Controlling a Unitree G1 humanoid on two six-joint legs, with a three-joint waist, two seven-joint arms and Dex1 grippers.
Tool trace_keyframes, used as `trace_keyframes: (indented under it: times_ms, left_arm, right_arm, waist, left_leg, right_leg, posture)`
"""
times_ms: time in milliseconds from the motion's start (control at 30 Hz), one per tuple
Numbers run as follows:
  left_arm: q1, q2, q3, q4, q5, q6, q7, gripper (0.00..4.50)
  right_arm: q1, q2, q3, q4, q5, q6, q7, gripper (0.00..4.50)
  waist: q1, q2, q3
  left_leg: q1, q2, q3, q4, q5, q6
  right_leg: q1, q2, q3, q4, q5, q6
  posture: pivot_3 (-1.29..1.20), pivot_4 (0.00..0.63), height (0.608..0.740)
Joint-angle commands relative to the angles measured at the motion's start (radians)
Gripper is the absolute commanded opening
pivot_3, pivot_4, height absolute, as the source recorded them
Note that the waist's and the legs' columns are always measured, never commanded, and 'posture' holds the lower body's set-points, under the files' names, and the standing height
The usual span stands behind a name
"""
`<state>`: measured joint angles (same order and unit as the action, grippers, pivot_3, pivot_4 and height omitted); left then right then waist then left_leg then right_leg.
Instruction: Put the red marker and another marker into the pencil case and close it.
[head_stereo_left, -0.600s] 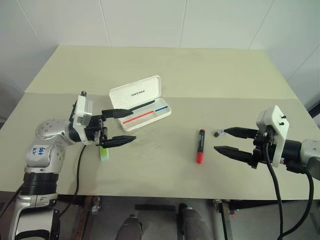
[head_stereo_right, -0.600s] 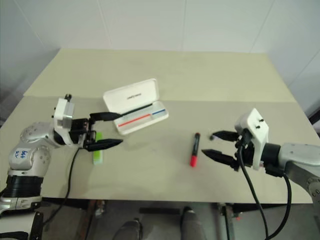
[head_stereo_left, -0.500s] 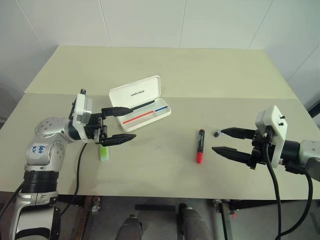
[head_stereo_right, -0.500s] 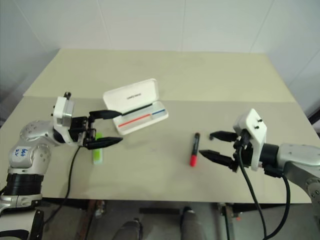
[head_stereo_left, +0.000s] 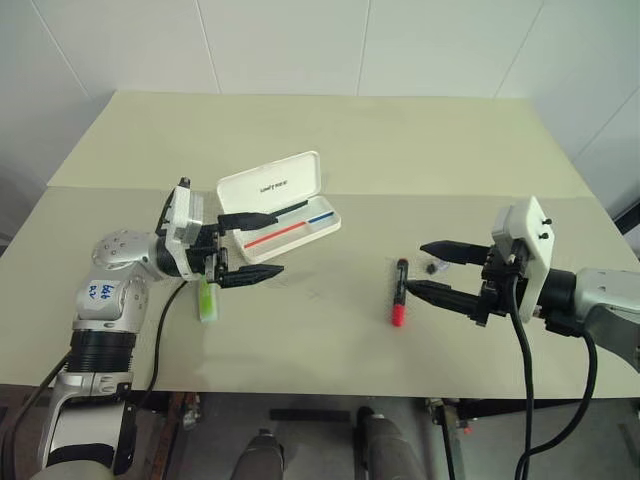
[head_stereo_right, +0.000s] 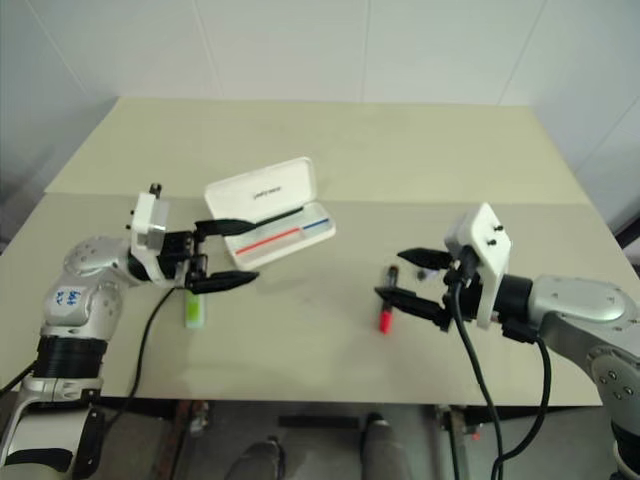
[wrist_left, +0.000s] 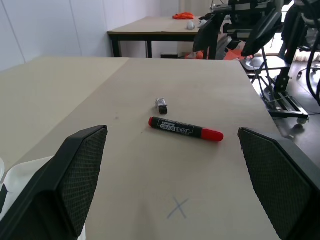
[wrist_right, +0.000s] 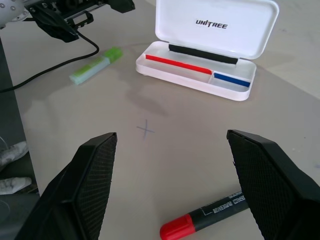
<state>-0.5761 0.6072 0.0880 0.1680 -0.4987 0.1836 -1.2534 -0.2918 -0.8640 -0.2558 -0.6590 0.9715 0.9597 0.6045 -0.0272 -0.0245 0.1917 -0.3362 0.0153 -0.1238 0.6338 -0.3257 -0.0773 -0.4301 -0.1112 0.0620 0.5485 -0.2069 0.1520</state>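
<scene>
Since half a second ago the right gripper (head_stereo_left: 428, 268) has moved left to just beside the red marker (head_stereo_left: 400, 291), jaws wide and empty, so pickup looks imminent; the left gripper (head_stereo_left: 262, 243), also wide and empty, has shifted right, toward the pencil case (head_stereo_left: 300, 228). Count: one red marker at centre-right, one green marker (head_stereo_left: 208, 301) near-left of the case, one open case, and one small dark cap-like piece (head_stereo_left: 435, 267) right of the red marker. Neither marker is in the case yet.

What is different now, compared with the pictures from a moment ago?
The right gripper has moved in toward the red marker, jaws open. The left gripper, also open, has shifted toward the open pencil case. Both markers, including the green marker, and the case lie where they were.
</scene>
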Motion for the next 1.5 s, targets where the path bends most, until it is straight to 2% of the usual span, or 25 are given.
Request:
trace_keyframes:
  times_ms: [33, 133, 400, 533, 1067, 1200, 1500]
  left_arm:
    - [0.008, -0.016, 0.000, -0.021, 0.051, -0.040, 0.077, 4.48]
    - [0.000, -0.039, -0.031, -0.035, 0.137, -0.019, 0.208, 4.48]
    - [0.025, -0.073, -0.097, -0.039, 0.185, 0.024, 0.269, 4.48]
    - [-0.003, -0.067, -0.114, 0.011, 0.232, 0.113, 0.336, 4.48]
    - [-0.081, -0.077, -0.192, 0.150, 0.359, 0.102, 0.355, 4.48]
    - [-0.101, -0.075, -0.211, 0.178, 0.368, 0.096, 0.311, 4.48]
    - [-0.181, -0.046, -0.328, 0.268, 0.507, 0.124, 0.282, 4.48]
  right_arm:
    - [-0.017, 0.052, 0.047, -0.039, 0.008, -0.026, -0.040, 3.72]
    - [-0.028, 0.092, 0.088, -0.028, -0.014, -0.037, -0.055, 3.72]
    - [-0.028, 0.131, 0.139, -0.019, -0.045, -0.045, -0.071, 3.72]
    - [-0.017, 0.130, 0.127, -0.029, -0.045, -0.039, -0.083, 3.72]
    - [0.027, 0.079, 0.068, -0.059, -0.018, -0.025, -0.109, 3.72]
    - [0.034, 0.072, 0.055, -0.064, -0.012, -0.022, -0.114, 3.72]
    - [0.044, 0.060, 0.037, -0.068, -0.002, -0.021, -0.136, 3.72]
  waist:
    - [0.002, 0.000, 0.000]
    - [0.004, 0.000, 0.000]
    - [0.009, 0.000, 0.000]
    - [0.008, 0.000, 0.000]
    - [0.019, 0.000, 0.000]
    - [0.025, 0.000, 0.000]
    - [0.026, 0.000, 0.000]
  left_leg:
    - [0.000, 0.000, 0.000, 0.000, 0.000, 0.000]
    - [0.000, 0.000, -0.001, 0.001, 0.000, 0.000]
    - [0.000, 0.000, -0.001, 0.000, 0.000, 0.000]
    - [0.000, 0.000, -0.001, 0.000, 0.000, 0.000]
    - [0.000, 0.000, 0.000, 0.000, 0.000, 0.000]
    - [0.000, 0.000, 0.000, 0.000, 0.000, 0.000]
    - [0.000, 0.000, 0.000, 0.001, 0.000, 0.000]
  right_leg:
    - [0.000, 0.000, 0.000, 0.000, 0.000, 0.000]
    - [0.000, 0.000, 0.000, 0.001, 0.001, 0.001]
    - [0.000, 0.000, 0.000, 0.001, 0.002, 0.004]
    - [0.000, 0.000, 0.000, 0.001, 0.002, 0.004]
    - [0.000, 0.000, 0.000, 0.001, 0.002, 0.004]
    - [0.000, 0.000, 0.000, 0.001, 0.002, 0.004]
    - [0.000, 0.000, 0.000, 0.001, 0.002, 0.004]
  posture:
    - [0.00, 0.150, 0.740]
    - [0.00, 0.150, 0.740]
    - [0.00, 0.150, 0.740]
    - [0.00, 0.150, 0.740]
    - [0.00, 0.150, 0.740]
    - [0.00, 0.150, 0.740]
    - [0.00, 0.150, 0.740]
